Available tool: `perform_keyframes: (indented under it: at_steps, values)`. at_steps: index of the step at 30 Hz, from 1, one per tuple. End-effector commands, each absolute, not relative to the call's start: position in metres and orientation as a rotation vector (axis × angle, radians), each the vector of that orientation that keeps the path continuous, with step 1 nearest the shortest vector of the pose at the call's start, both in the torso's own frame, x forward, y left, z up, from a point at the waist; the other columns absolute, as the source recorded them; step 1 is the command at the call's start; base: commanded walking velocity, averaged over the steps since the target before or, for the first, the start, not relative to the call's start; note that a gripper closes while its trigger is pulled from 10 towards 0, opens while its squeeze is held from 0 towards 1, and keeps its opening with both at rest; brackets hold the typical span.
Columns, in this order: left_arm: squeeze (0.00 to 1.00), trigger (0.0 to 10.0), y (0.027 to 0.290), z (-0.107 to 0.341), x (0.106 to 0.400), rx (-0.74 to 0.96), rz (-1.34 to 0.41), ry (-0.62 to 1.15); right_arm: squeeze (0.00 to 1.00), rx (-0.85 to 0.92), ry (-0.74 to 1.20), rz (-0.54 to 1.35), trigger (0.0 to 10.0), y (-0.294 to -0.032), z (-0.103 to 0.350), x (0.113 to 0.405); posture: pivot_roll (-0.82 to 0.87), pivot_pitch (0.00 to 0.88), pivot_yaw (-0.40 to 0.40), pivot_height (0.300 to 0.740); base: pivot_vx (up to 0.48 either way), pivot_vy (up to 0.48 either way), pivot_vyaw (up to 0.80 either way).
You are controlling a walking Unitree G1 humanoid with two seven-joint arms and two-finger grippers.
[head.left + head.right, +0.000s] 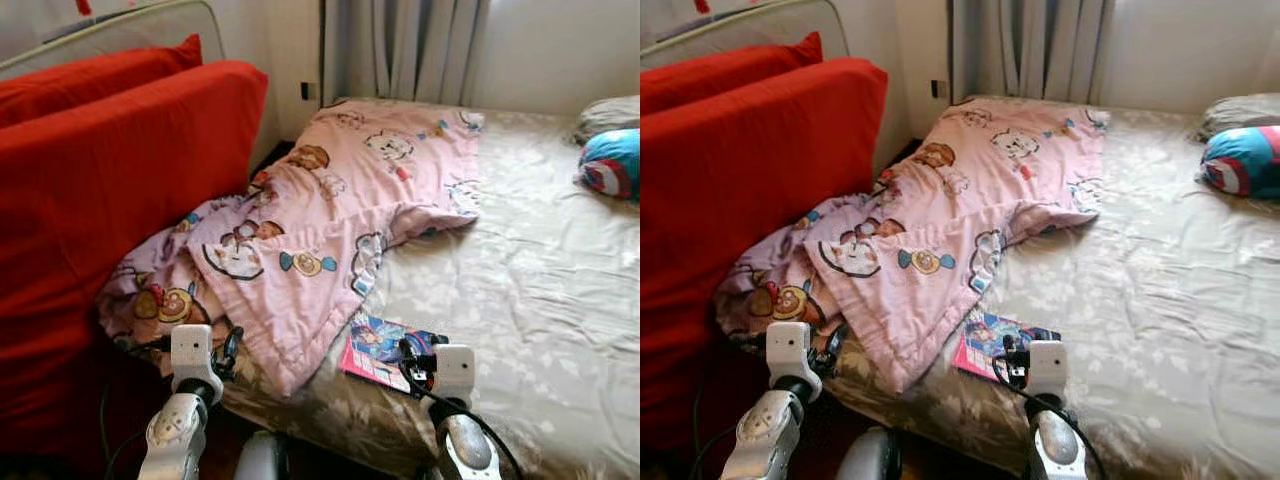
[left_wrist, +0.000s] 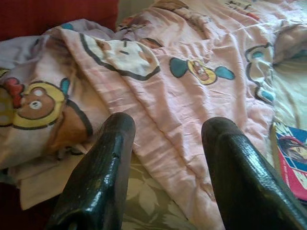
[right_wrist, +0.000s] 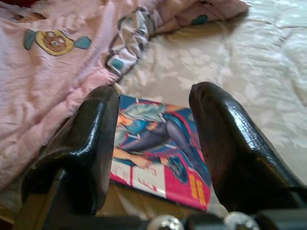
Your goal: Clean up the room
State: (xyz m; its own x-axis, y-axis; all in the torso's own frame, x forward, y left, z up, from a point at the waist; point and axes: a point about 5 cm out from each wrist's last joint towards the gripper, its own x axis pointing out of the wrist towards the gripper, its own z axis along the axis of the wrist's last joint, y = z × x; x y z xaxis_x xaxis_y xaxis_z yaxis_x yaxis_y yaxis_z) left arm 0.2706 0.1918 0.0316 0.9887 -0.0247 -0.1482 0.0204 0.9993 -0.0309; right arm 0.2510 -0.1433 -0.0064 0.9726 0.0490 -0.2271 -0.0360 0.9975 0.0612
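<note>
Two grippers w/ fingers apart, gripping nothing: right gripper (image 3: 156,143) hovers over glossy pink-edged comic book (image 1: 385,352) near bed's front edge; left gripper (image 2: 168,167) above crumpled pink cartoon-print blanket (image 1: 320,215) beside red cushion (image 1: 110,190).

The quilt (image 1: 330,215) is pale pink, printed with cartoon bears and candies in brown, yellow and teal. The bed (image 1: 520,290) sheet is beige with a pale leaf pattern. The book (image 3: 158,143) cover is pink, blue and red. The cushions (image 1: 110,170) are red. The pillow (image 1: 612,162) is blue with red and white rings. The fingers (image 2: 103,172) are glossy black.
</note>
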Motion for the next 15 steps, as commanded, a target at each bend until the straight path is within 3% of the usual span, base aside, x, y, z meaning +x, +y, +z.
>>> perform_keyframes:
  at_steps: [1, 15]
  values:
    - [0.00, 10.0, 0.1923, 0.0290, 0.2684, -0.028, -0.022, 0.156, 0.00, 0.053, 0.224, 0.041, 10.0, -0.1430, -0.0058, 0.2505, -0.01, 0.033, 0.043, 0.618, 0.000, 0.000, 0.00]
    - [0.00, 10.0, 0.1919, 0.0288, 0.2692, -0.032, -0.038, 0.158, 0.00, 0.060, 0.229, 0.047, 10.0, -0.1415, -0.0063, 0.2510, -0.01, 0.038, 0.044, 0.618, 0.000, 0.000, 0.00]
